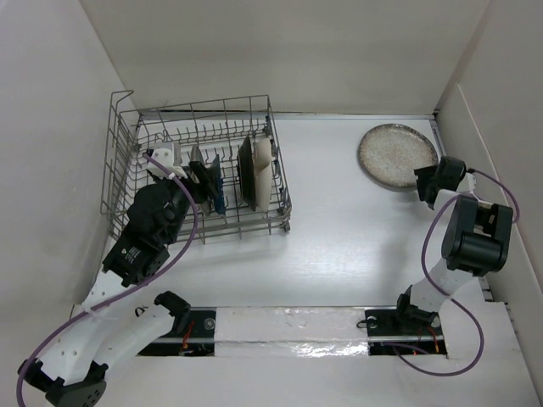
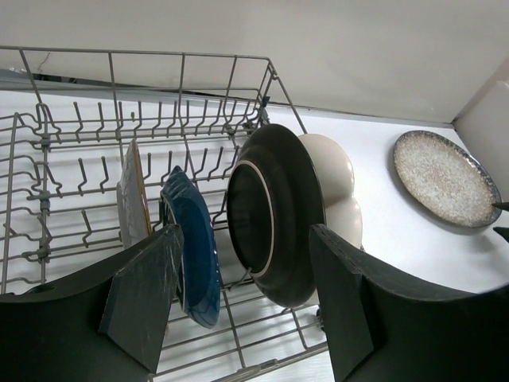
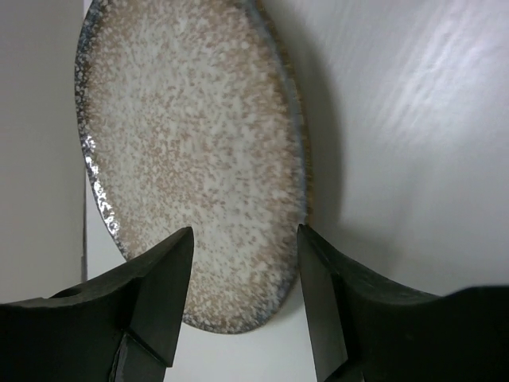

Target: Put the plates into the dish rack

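Note:
The grey wire dish rack (image 1: 280, 182) stands at the back left. In it a dark plate (image 2: 278, 215) and a lobed cream plate (image 2: 338, 179) stand on edge side by side; they also show in the top view, dark plate (image 1: 245, 174) and cream plate (image 1: 264, 170). A dark blue plate (image 2: 195, 255) stands to their left. My left gripper (image 2: 245, 263) is open and empty, above the rack (image 2: 95, 119). The speckled grey-beige plate (image 1: 396, 156) lies flat at the back right. My right gripper (image 3: 245, 239) is open over the near rim of the speckled plate (image 3: 191, 151).
A thin pale piece with a brown edge (image 2: 134, 195) stands upright in the rack, left of the blue plate. White walls close the table at the back, left and right; the right wall (image 1: 484, 144) is close to the speckled plate.

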You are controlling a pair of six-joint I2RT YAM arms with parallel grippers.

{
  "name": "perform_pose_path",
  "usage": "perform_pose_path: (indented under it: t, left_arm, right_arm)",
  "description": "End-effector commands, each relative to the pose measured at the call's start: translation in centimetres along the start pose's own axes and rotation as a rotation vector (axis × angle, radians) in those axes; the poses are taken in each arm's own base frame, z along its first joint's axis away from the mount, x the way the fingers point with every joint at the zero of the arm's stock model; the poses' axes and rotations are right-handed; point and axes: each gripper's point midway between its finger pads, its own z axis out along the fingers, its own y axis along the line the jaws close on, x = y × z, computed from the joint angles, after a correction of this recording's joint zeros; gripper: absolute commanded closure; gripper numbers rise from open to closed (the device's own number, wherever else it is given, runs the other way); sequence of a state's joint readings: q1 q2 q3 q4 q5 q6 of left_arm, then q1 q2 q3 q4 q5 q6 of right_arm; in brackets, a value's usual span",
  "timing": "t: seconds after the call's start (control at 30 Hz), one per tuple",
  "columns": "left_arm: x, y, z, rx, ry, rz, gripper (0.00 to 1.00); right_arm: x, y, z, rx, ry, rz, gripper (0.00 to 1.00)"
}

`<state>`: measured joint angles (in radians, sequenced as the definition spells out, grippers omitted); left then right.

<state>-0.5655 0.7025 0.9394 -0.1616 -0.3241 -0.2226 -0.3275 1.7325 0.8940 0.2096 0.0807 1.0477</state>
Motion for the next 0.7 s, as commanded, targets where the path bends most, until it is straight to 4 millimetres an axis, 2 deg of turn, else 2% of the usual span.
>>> perform_pose_path:
  t: [0.0,0.03,0.1,0.13,0.3,0.33,0.4,0.5,0.53,0.57,0.67]
  left_arm:
    - [-1.1,-0.7,-0.1,0.033,-0.043,-0.026,0.39]
    - [-0.9,-0.8,0.0,0.040,-0.034,-0.027,0.39]
    - [-1.0,-0.8,0.0,0.041,-0.037,-0.026,0.39]
    - [-0.9,-0.8,0.0,0.041,-0.037,-0.026,0.39]
    - [-1.1,-0.7,-0.4,0.045,-0.046,-0.027,0.39]
    - [-1.2,-0.8,-0.5,0.048,-0.050,-0.030,0.39]
    - [-1.4,-0.9,-0.7,0.056,-0.055,-0.031,0.39]
    - [-1.6,-1.0,-1.0,0.071,-0.062,-0.033,0.40]
    - [-1.8,-1.0,-1.1,0.072,-0.067,-0.036,0.39]
    - [-1.8,-1.0,-1.2,0.073,-0.070,-0.034,0.39]
    - [-2.2,-1.2,-1.4,0.082,-0.080,-0.040,0.39]
  right_arm:
    - [-0.9,-1.9,-0.7,0.019,-0.014,-0.050,0.39]
    - [-0.5,-2.3,-0.6,0.032,0.003,-0.066,0.39]
    - [-1.0,-2.3,-0.1,0.048,0.016,-0.107,0.37]
    - [-0.6,-2.9,0.0,0.091,0.045,-0.117,0.36]
    - [-0.2,-1.7,1.4,0.099,0.100,-0.166,0.37]
    - [0.3,-2.3,1.4,0.130,0.130,-0.173,0.37]
    - [0.4,-2.2,1.6,0.140,0.151,-0.186,0.40]
    - [0.6,-2.1,2.1,0.173,0.172,-0.205,0.54]
    - [1.1,-2.0,2.4,0.201,0.198,-0.222,0.62]
    - [1.1,-2.2,2.7,0.220,0.212,-0.232,0.79]
    - [1.7,-2.7,2.6,0.252,0.252,-0.231,0.98]
